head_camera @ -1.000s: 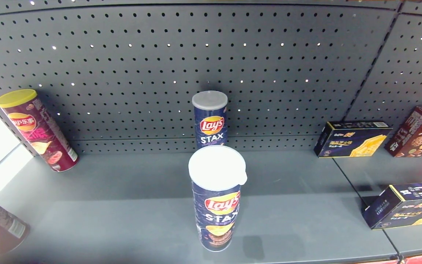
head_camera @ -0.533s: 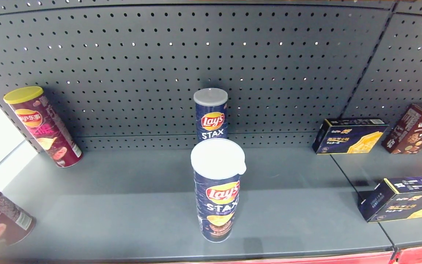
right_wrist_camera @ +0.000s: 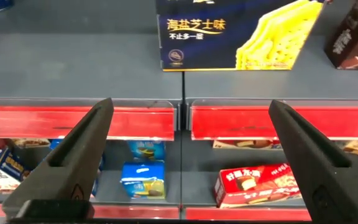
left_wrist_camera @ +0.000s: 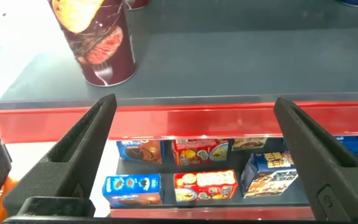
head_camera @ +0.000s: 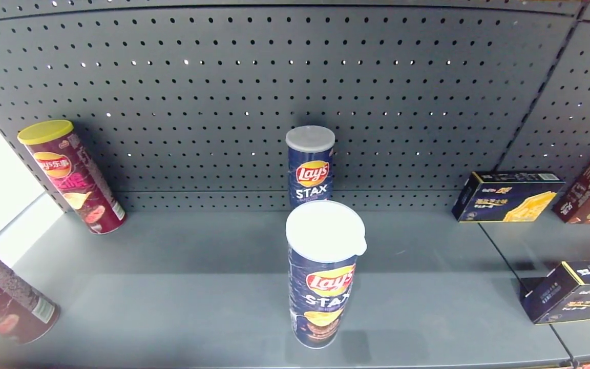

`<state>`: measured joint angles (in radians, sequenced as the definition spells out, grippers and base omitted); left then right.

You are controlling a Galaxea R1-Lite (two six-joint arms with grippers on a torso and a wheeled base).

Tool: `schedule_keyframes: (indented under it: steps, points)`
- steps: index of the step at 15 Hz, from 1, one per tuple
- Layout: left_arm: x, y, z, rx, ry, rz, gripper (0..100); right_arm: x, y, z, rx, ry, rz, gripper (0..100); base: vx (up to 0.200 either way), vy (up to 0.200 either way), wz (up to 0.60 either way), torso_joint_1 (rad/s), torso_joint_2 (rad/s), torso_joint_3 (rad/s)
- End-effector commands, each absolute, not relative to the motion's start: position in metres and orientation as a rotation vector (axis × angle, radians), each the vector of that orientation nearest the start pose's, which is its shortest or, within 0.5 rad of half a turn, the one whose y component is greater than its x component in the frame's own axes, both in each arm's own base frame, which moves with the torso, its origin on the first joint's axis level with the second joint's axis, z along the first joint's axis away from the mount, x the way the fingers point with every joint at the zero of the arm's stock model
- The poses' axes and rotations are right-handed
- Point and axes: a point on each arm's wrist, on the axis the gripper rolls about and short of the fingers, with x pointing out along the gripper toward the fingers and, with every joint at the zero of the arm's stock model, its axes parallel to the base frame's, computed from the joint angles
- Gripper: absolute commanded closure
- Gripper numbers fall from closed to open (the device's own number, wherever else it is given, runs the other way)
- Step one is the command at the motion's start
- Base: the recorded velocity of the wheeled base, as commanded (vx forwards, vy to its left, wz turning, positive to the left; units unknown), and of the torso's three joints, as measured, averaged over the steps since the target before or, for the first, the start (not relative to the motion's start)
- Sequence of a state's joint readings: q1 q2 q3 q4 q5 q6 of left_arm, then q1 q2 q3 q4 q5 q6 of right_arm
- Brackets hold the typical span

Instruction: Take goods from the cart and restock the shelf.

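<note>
As both grippers face the shelf's red front edge, we see the left gripper [left_wrist_camera: 194, 102] with its fingers spread wide and nothing between them, and the right gripper [right_wrist_camera: 191, 104] equally wide and empty. At the centre of the head frame a blue chip can [head_camera: 323, 287] stands upright on the shelf [head_camera: 172, 287], with a second blue can [head_camera: 310, 164] behind it near the pegboard [head_camera: 223, 77]. Two maroon cans [head_camera: 72, 177] [head_camera: 3, 302] stand at the left and two dark blue boxes [head_camera: 507, 196] [head_camera: 576, 292] at the right.

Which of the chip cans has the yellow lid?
The maroon chip can at the back left of the shelf, by the pegboard. The front navy can and rear navy can have pale lids.
</note>
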<state>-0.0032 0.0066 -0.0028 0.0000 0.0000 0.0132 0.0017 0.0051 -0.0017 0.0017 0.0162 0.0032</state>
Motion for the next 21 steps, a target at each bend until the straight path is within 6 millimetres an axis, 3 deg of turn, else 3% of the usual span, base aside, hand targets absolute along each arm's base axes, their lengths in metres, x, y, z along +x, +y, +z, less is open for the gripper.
schedule_keyframes:
  steps: [1,21]
  points:
    - [-0.0224,0.0001,0.0765,0.014,0.005,-0.003,0,-0.0226,0.0003,0.0759,0.003,0.005,0.018,0,0.0,0.0,0.6,-0.002,0.01,0.002]
    - [-0.0223,0.0,0.0761,0.021,0.006,-0.005,0,-0.0226,0.0003,0.0759,0.003,0.005,0.018,0,0.0,0.0,0.03,0.0,0.0,0.0]
